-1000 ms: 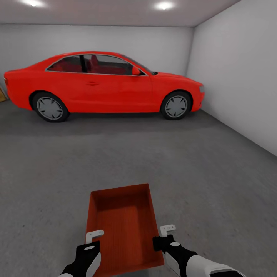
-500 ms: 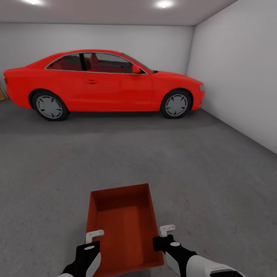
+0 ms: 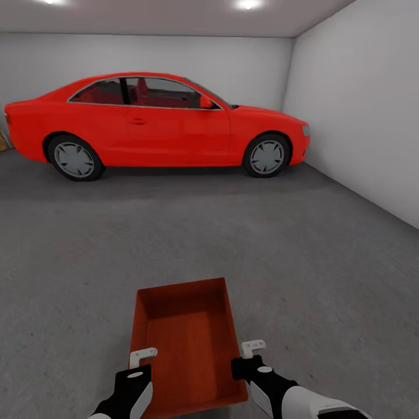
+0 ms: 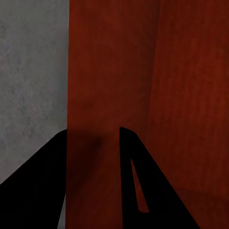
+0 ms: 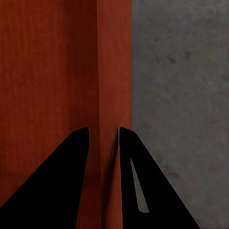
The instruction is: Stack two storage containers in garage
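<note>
One orange-red storage container (image 3: 185, 340), lidless with ribbed walls, hangs low in front of me above the garage's grey concrete floor (image 3: 233, 233). My left gripper (image 3: 138, 362) is shut on its left long wall and my right gripper (image 3: 249, 356) is shut on its right long wall. In the left wrist view the left gripper (image 4: 93, 138) straddles the container wall (image 4: 109, 71). In the right wrist view the right gripper (image 5: 102, 131) pinches the container wall (image 5: 114, 62). The living room is out of view.
A red car (image 3: 151, 125) stands side-on across the back of the garage. A white wall (image 3: 361, 116) runs along the right. A wide stretch of concrete lies between me and the car.
The whole view has crept a little toward the car, so the camera moved. The container and both grippers keep the same place in the picture.
</note>
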`<state>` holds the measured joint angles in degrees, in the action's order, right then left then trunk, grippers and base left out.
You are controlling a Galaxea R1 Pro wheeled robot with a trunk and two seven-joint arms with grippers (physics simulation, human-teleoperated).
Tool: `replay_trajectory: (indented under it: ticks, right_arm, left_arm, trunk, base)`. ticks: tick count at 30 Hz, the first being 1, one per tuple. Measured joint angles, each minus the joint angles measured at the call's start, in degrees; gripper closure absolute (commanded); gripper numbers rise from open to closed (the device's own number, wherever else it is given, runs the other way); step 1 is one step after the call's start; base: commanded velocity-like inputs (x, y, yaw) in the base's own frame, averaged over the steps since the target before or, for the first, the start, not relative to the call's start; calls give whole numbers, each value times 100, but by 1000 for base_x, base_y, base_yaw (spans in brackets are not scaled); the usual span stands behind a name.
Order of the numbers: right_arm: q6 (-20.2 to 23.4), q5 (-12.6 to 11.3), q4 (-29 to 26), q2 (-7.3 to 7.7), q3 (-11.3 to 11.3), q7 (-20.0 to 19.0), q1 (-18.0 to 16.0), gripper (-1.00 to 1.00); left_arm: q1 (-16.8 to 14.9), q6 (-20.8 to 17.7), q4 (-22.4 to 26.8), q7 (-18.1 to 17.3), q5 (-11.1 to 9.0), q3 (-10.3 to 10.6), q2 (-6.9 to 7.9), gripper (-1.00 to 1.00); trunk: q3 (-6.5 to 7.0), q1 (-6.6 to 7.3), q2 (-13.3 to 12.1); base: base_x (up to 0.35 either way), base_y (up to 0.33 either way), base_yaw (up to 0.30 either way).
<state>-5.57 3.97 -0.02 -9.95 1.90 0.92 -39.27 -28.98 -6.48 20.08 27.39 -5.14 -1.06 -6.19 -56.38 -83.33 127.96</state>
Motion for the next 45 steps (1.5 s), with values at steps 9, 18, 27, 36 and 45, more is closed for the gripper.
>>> replay_trajectory:
  ticks: [9,18,27,36,45]
  right_arm:
    - [-1,8,0,0,-7,2,0,100]
    - [-23,10,13,-1,-17,4,0,100]
    - [-18,6,16,0,-14,1,0,100]
    - [-19,-13,17,2,0,-5,0,100]
    - [-19,-21,18,2,7,-6,-1,100]
  left_arm:
    - [0,0,0,-3,2,-2,0,100]
    - [0,0,3,-7,19,-5,1,100]
    - [0,-2,1,3,3,7,0,100]
    - [0,0,0,7,-1,15,0,100]
    - [0,0,0,9,-4,17,0,100]
  trunk:
    - [-162,-198,361]
    - [-306,-374,683]
    - [-395,-483,882]
    - [-557,-681,1243]
    - [-726,-841,1528]
  base:
    - [0,0,0]
    - [0,0,0]
    - [0,0,0]
    - [0,0,0]
    - [0,0,0]
